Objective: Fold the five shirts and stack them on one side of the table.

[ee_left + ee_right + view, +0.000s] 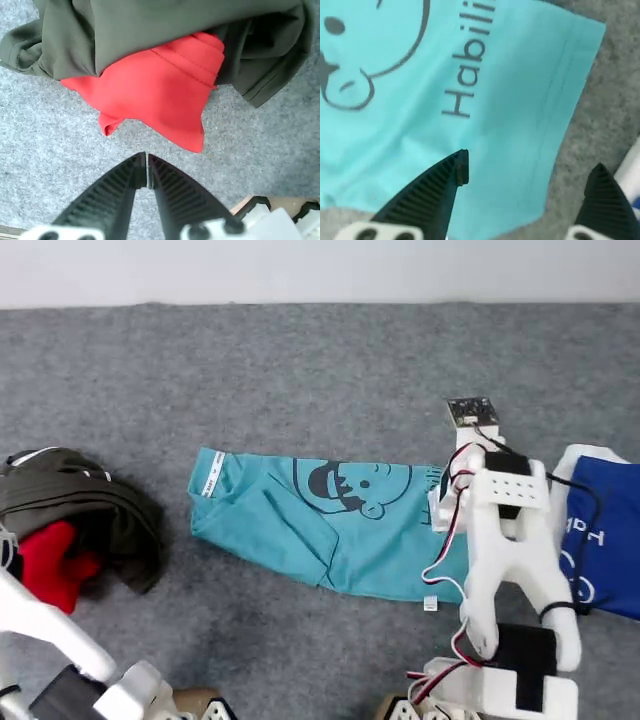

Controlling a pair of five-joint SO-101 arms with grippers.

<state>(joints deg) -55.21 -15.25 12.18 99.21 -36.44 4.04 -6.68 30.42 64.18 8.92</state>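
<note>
Table cover: grey, felt-like fabric over the table; even texture throughout
Back edge: plain white wall; meets the grey in a straight line
Near edge: tan wooden patch beside the grey
Light: soft, even; shadows faint

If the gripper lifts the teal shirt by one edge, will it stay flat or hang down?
Probably it hangs: the teal shirt lies limp with soft creases. It looks thin, so likely light. On the fuzzy grey table cover it may drag rather than slide.
</note>
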